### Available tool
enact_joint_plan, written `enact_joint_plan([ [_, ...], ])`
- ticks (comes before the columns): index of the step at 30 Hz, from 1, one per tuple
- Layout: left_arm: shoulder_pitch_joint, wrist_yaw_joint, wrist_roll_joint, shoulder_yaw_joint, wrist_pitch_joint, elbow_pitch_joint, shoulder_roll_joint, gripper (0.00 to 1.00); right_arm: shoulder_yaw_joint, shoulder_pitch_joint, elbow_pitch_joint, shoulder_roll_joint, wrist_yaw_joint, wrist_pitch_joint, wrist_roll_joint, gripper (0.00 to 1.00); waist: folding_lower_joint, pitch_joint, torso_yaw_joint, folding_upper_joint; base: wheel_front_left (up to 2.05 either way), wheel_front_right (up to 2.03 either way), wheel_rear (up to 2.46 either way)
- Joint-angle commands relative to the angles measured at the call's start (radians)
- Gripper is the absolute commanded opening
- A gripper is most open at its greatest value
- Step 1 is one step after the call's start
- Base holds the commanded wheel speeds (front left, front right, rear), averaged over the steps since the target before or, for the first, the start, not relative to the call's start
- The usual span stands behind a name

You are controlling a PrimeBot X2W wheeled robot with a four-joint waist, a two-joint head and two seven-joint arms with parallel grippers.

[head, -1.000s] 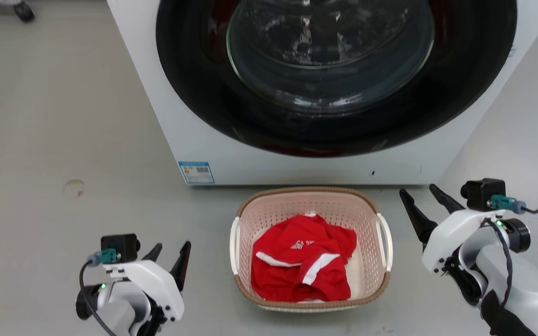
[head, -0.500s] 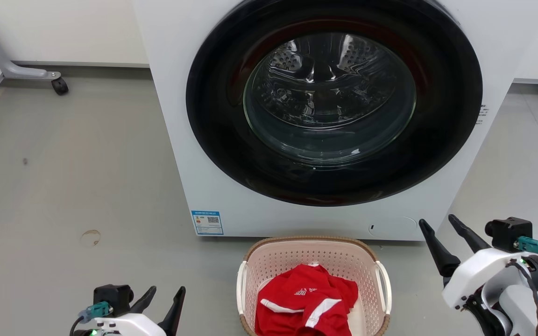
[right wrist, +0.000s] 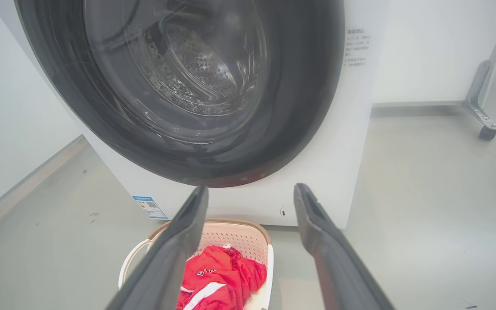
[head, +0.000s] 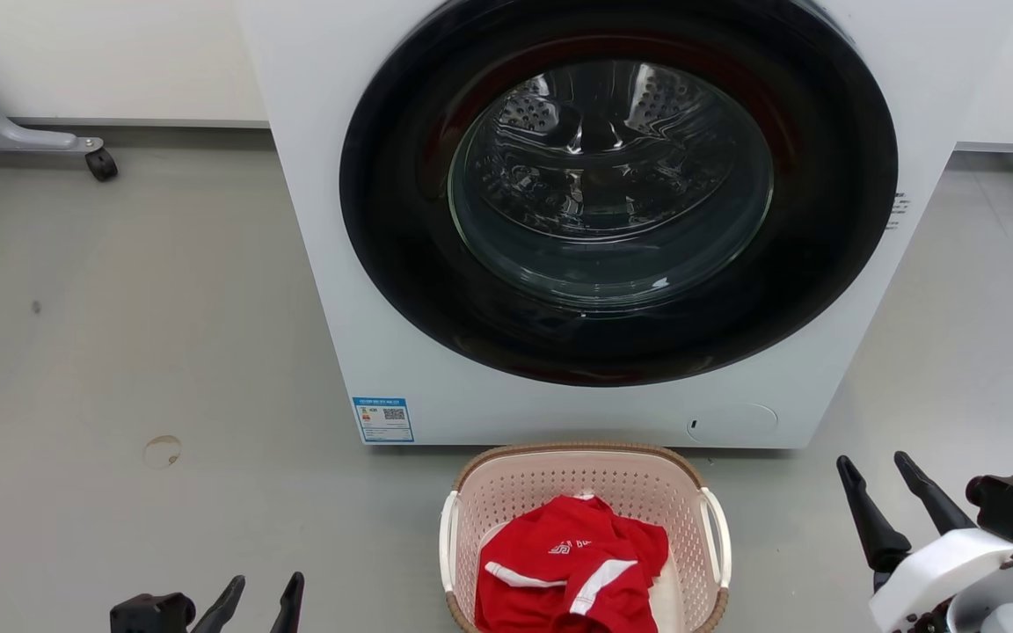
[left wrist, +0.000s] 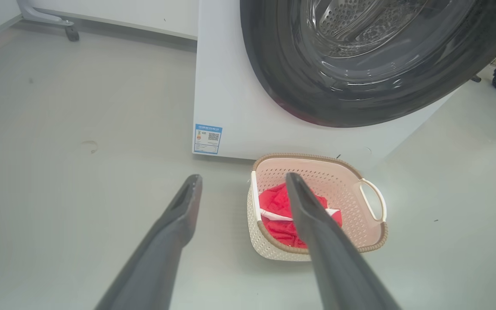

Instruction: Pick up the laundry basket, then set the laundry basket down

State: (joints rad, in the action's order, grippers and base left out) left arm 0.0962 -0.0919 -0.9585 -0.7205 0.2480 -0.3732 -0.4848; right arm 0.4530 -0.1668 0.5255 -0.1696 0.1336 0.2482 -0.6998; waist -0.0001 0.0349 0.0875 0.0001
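Observation:
The laundry basket (head: 586, 475), cream with a brown woven rim and white side handles, stands on the grey floor just in front of the washing machine, at the bottom middle of the head view. A red garment with white stripes (head: 572, 571) lies inside it. My left gripper (head: 265, 585) is open, low at the bottom left, well left of the basket. Off to the basket's right stands my right gripper (head: 876, 466), open and empty. The left wrist view shows the basket (left wrist: 338, 172) below and right of my fingers; in the right wrist view the basket (right wrist: 235, 232) sits low between them.
A white front-loading washing machine (head: 322, 264) with a dark round door (head: 616, 185) stands directly behind the basket. A grey wheeled frame leg (head: 40, 141) is at the far left by the wall. Bare grey floor (head: 120, 334) spreads on both sides.
The head camera has tilted up, so the basket and both grippers sit lower in the picture and more of the machine shows. Both grippers stay open and apart from the basket.

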Motion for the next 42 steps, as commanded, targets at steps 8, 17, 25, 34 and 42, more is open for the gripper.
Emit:
enact_joint_plan([
  [8,-0.001,-0.069,0.005,0.048,-0.021,0.148,-0.084,1.0,-0.034,0.027,-0.066,-0.001,-0.003,0.01,0.048,1.0,0.0001,-0.01,0.01,-0.0001,0.0,0.0,0.0],
  [17,-0.009,-0.1,0.009,0.046,-0.05,0.202,-0.11,1.0,-0.045,0.034,-0.081,0.008,-0.003,-0.004,0.064,1.0,0.0001,-0.005,0.014,-0.0001,0.0,0.0,0.0],
  [25,0.004,-0.101,-0.018,0.04,-0.126,0.226,-0.133,1.0,-0.053,0.04,-0.08,0.013,-0.003,-0.012,0.069,1.0,0.0001,0.003,0.022,-0.0001,0.0,0.0,0.0],
  [34,0.016,-0.121,-0.019,0.044,-0.154,0.266,-0.153,1.0,-0.057,0.039,-0.082,0.013,-0.003,-0.017,0.073,1.0,0.0001,0.007,0.021,-0.0001,0.0,0.0,0.0],
  [42,0.024,-0.129,-0.008,0.038,-0.162,0.287,-0.162,1.0,-0.056,0.04,-0.082,0.014,-0.003,-0.018,0.076,1.0,0.0001,0.006,0.018,-0.0001,0.0,0.0,0.0],
])
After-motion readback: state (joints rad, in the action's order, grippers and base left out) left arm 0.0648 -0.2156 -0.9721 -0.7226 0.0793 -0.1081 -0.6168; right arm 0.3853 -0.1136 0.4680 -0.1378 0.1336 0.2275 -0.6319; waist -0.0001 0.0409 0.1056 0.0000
